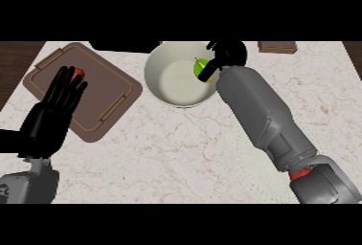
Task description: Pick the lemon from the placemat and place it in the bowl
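A cream bowl (173, 81) stands at the back middle of the counter. My right hand (226, 55) reaches over the bowl's right rim, fingers curled round a yellow-green lemon (201, 66), most of which the hand hides. The brown tray (106, 95) lies at the left. My left hand (53, 112) rests open above the tray's near left part, fingers straight and pointing away. A small red thing (78, 72) shows just past its fingertips on the tray.
The counter is pale marble. A brown block (277, 46) sits at the back right edge. A dark object (124, 45) lies behind the tray and bowl. Dark wood shows past the counter's left and right edges.
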Tool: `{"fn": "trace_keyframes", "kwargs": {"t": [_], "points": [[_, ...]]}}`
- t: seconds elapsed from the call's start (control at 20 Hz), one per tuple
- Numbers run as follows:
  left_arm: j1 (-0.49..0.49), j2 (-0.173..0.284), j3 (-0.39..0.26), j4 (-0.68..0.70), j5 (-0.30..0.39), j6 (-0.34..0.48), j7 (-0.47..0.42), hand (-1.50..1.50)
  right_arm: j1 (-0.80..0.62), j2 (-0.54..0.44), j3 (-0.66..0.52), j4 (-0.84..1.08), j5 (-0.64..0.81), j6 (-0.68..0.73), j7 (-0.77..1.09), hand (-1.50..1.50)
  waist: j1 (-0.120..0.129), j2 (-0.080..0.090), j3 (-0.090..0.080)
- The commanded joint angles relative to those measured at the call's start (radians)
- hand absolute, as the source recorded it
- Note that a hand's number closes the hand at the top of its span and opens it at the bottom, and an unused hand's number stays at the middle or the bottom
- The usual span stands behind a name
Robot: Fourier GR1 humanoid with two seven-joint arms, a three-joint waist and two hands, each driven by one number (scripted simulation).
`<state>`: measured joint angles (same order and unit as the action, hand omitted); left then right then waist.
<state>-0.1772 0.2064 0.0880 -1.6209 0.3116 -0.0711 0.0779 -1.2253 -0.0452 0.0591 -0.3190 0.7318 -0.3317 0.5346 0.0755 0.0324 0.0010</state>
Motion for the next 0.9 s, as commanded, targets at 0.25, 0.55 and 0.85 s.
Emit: {"fn": "trace_keyframes", "kwargs": {"t": [0.25, 0.55, 0.85], "points": [[-0.054, 0.007, 0.023, 0.071, 0.001, -0.006, -0.017, 0.00, 0.036, 0.007, -0.184, -0.059, -0.170, -0.189, -0.325, -1.50, -0.013, 0.005, 0.001], [-0.019, 0.004, 0.027, 0.070, -0.006, -0.007, -0.038, 0.00, 0.038, -0.051, -0.365, -0.135, -0.343, -0.251, -0.469, -1.50, -0.025, -0.008, 0.001], [0.039, -0.028, 0.001, 0.033, -0.038, 0.021, -0.035, 0.00, 0.140, -0.126, -0.399, -0.147, -0.380, -0.225, -0.552, -1.50, -0.065, -0.029, 0.000]]}}
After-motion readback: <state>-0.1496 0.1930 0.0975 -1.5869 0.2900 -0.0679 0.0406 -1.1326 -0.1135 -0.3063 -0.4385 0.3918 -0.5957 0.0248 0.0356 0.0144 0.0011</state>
